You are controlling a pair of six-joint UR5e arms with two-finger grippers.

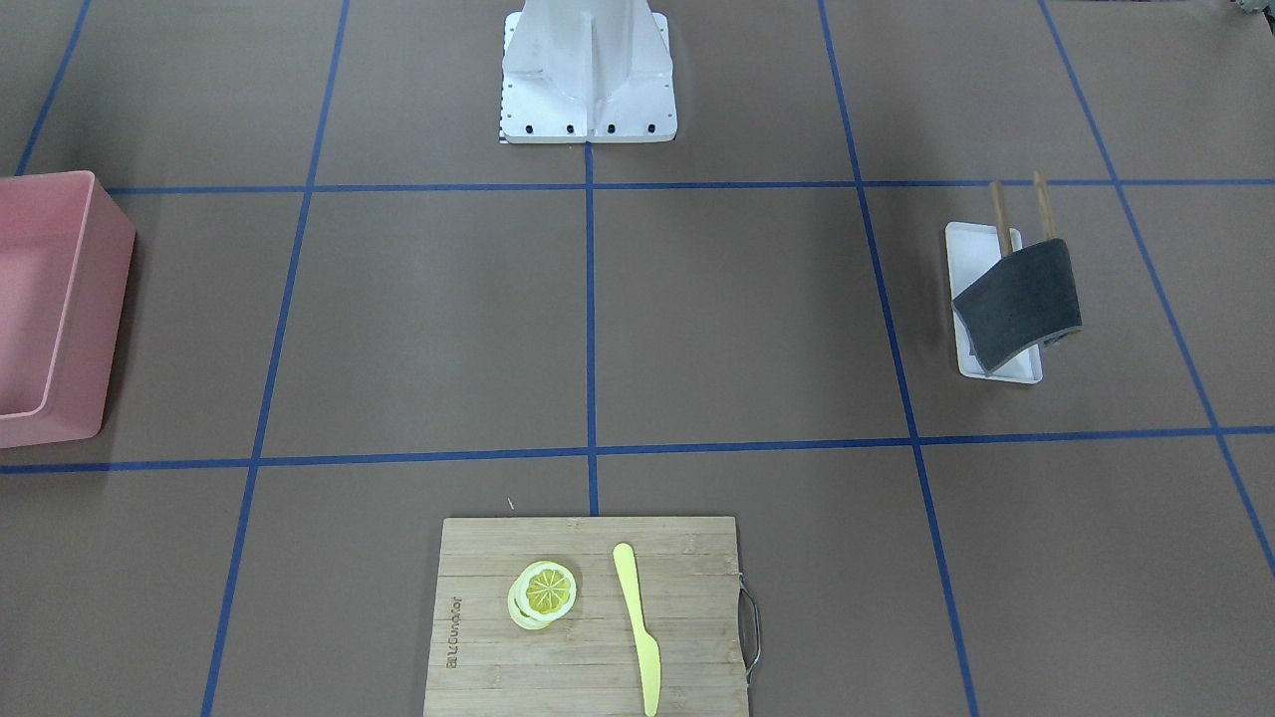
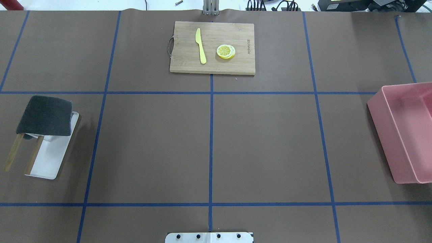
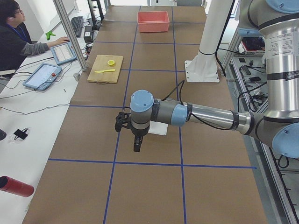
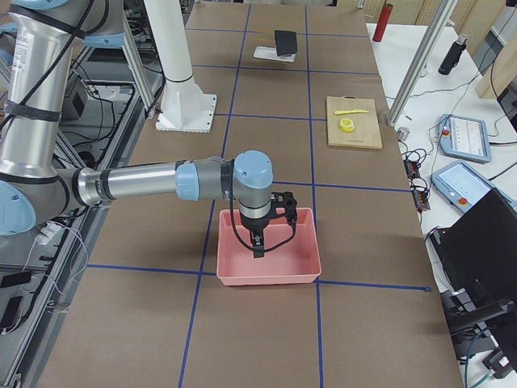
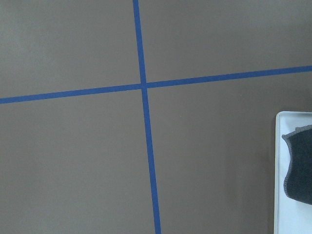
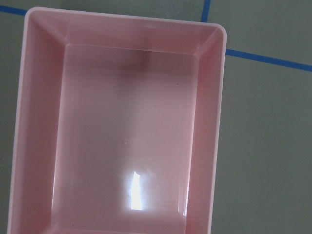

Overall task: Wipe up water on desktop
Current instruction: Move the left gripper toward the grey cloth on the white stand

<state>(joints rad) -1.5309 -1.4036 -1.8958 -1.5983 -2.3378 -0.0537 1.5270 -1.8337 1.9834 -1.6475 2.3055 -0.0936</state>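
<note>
Left gripper hangs above the desktop near the dark cloth, right gripper above the pink bin; I can't tell if either is open.

A white side bench carries tablets, a keyboard and loose cables beside an aluminium frame post.

The desktop looks matt, the pink bin glossy plastic, the cutting board grained wood.
</note>
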